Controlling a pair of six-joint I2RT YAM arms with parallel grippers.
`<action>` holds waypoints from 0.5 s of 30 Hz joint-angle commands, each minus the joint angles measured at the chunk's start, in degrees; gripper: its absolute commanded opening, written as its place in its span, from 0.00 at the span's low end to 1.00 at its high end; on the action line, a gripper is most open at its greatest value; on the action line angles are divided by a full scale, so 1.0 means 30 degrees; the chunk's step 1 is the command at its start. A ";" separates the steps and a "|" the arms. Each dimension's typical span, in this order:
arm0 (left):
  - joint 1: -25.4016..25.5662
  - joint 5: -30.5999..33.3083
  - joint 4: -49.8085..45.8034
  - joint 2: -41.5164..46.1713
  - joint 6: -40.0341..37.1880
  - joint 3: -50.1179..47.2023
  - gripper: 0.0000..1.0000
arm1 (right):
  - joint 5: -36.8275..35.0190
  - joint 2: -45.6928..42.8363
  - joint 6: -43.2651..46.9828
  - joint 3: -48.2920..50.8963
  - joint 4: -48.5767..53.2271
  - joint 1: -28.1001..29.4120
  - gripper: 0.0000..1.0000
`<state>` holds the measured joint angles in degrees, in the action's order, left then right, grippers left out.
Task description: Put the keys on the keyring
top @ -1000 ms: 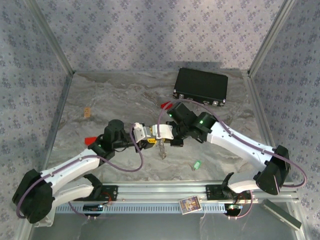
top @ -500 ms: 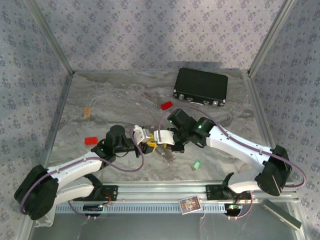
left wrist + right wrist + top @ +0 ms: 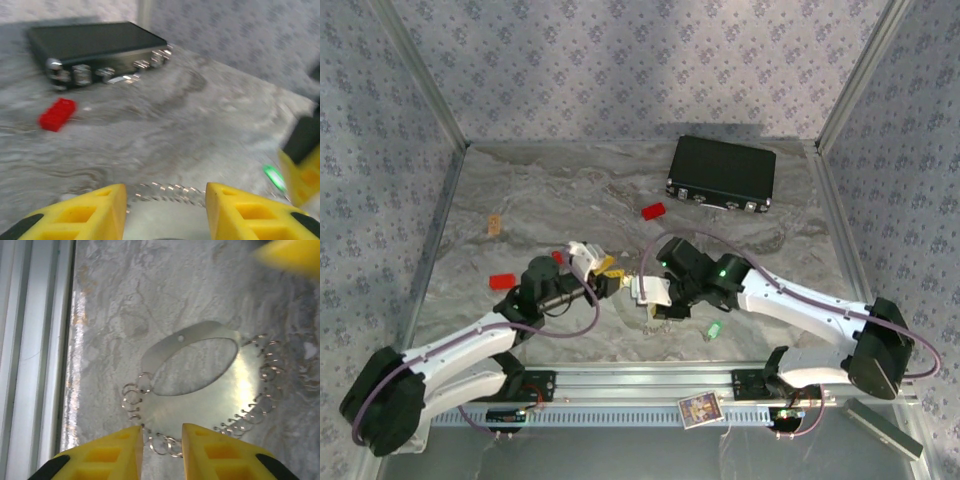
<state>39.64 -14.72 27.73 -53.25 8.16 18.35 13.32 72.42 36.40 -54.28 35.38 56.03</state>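
The keyring is a shiny flat hoop with several small wire loops along its rim, just over the marble. My right gripper is part open at the near rim, the loops filling the narrow gap between its fingers. In the top view the keyring sits just under the right gripper. My left gripper stands open to its left. In the left wrist view the keyring's rim shows blurred between the left gripper's wide-apart fingers. The green key lies on the table right of the keyring. The red key lies just behind the left gripper.
A black case lies at the back right, with a red block in front of it. Both show in the left wrist view, case and block. Another red block lies at the left. The metal rail runs along the near edge.
The left gripper has drawn back to the left, away from the right one. The right gripper has come down and nearer with the keyring, which now sits low over the table.
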 commanded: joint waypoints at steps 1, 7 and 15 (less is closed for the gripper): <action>-0.0959 0.4174 -0.1029 0.1454 0.2876 0.0143 0.47 | 0.0218 0.0614 0.0900 0.0658 -0.0864 0.0526 0.32; -0.2476 0.5932 -0.3674 0.3611 0.4302 0.0268 0.50 | 0.1297 0.3882 0.2271 -0.0617 0.0029 0.0542 0.35; -0.2900 0.7587 -0.5980 0.5441 0.4797 -0.0090 0.51 | 0.0996 0.7723 0.2772 -0.2539 0.0570 0.0570 0.37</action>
<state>31.44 4.86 12.99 -39.05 20.97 18.35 15.90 93.43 42.96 -59.18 34.96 57.52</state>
